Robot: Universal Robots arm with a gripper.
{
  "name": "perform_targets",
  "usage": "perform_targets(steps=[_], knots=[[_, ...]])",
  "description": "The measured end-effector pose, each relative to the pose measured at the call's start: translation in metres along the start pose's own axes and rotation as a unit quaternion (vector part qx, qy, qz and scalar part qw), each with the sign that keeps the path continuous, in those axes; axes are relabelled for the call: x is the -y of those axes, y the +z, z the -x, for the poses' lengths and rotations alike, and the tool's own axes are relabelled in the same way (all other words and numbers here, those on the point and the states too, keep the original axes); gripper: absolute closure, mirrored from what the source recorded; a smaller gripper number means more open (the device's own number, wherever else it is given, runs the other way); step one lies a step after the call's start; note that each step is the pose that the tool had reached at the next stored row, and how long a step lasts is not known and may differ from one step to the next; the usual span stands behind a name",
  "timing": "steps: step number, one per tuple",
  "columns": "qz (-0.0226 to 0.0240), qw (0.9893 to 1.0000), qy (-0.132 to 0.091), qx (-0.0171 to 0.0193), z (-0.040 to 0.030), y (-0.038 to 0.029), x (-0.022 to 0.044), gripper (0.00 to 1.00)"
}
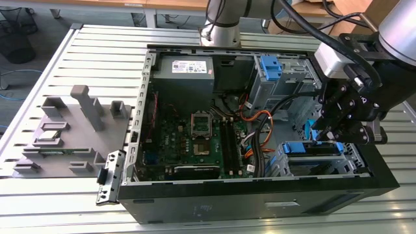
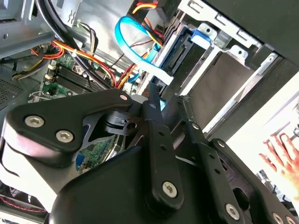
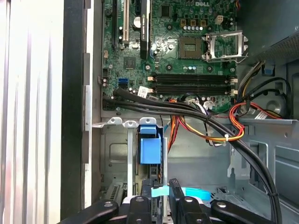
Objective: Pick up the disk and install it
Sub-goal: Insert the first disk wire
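Open computer case (motherboard inside)

The arm is silver-grey with a black joint band; black cables trail along it; the gripper is black, its links studded with silver screws.

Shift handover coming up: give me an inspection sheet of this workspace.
Surface: slatted metal table, grey fixture tray at the exterior view's left.
Job's things: disk with blue bracket sits in the drive cage of the open computer case.
Clutter: nothing seen.
Grippers: gripper directly above the disk.
Cables: orange, red and black wires cross the case; blue flat cable.
Surroundings: wastebasket, blurred hand.
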State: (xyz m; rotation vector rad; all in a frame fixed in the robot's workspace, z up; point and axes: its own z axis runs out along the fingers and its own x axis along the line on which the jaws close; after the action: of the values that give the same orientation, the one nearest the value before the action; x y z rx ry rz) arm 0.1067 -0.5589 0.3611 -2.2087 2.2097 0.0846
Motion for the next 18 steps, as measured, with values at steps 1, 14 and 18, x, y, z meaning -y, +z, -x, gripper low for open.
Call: perform_targets(steps=[1,14,18], knots=[[0.0000,1.0000,0.000,0.0000,0.0001,0.0000,0.0013,0.70],[0.0000,1.0000,0.000,0.0000,0.0001,-0.0022,0.0040,0.70],[0.0000,1.0000,0.000,0.0001,0.0002,-0.0023,0.0041,0.70]])
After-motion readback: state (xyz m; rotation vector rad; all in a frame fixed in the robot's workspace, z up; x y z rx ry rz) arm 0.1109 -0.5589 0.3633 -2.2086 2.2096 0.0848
